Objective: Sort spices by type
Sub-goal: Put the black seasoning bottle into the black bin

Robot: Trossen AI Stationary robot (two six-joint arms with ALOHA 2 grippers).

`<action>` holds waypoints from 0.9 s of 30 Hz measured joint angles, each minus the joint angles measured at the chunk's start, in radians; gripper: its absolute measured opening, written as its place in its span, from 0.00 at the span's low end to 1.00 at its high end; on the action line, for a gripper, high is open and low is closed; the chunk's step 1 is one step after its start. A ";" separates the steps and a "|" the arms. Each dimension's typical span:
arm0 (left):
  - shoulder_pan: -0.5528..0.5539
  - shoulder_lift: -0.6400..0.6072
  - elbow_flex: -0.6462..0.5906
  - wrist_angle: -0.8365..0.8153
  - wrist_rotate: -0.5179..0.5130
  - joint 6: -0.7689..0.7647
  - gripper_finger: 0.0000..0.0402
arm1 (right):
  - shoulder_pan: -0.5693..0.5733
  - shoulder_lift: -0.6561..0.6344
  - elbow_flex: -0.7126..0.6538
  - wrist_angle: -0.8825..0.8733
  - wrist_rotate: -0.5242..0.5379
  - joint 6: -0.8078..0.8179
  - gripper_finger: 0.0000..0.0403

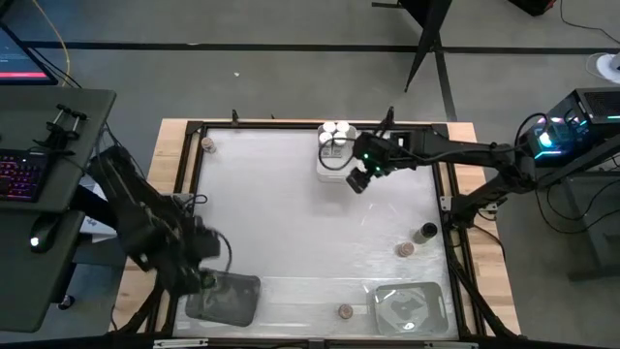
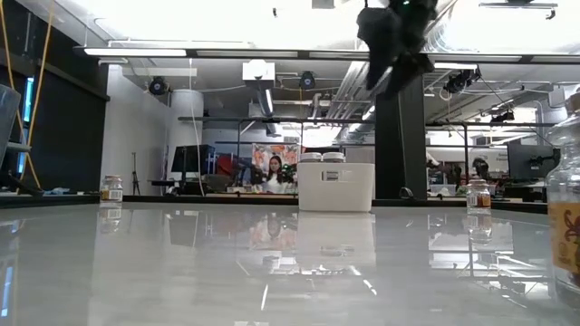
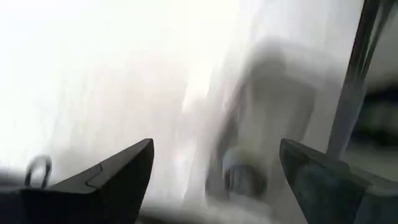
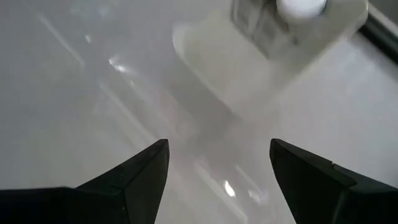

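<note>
A white tray [image 1: 334, 155] stands at the table's far edge with white-topped jars [image 1: 334, 129] in it, and it also shows in the low view [image 2: 335, 187] and the right wrist view [image 4: 273, 43]. Brown-topped jars stand at the far left [image 1: 206, 143], right [image 1: 404, 249] and near edge [image 1: 344, 311]. A black-topped jar [image 1: 427, 232] stands on the right. My right gripper [image 1: 360, 179] [image 4: 219, 146] hangs open above the table, just beside the white tray's near right corner. My left gripper [image 1: 208, 279] [image 3: 214, 146] is open over a grey tray [image 1: 228, 299] at the near left corner.
A clear tray [image 1: 412, 308] sits at the near right corner. A raised dark frame [image 1: 194, 184] runs around the white tabletop. Bare tabletop lies across the middle and left [image 1: 281, 213]. A person sits far behind the table [image 2: 275, 172].
</note>
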 joint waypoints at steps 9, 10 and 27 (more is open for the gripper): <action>0.307 -0.204 -0.142 0.479 -0.192 0.292 0.83 | 0.142 -0.066 -0.057 -0.313 -0.029 0.278 0.68; 0.347 -0.214 -0.172 0.543 -0.165 0.344 0.83 | 0.164 -0.084 -0.093 -0.321 -0.054 0.330 0.68; 0.597 -0.222 -0.398 1.052 0.159 0.574 0.83 | 0.525 -0.295 -0.376 -0.538 -0.160 1.286 0.68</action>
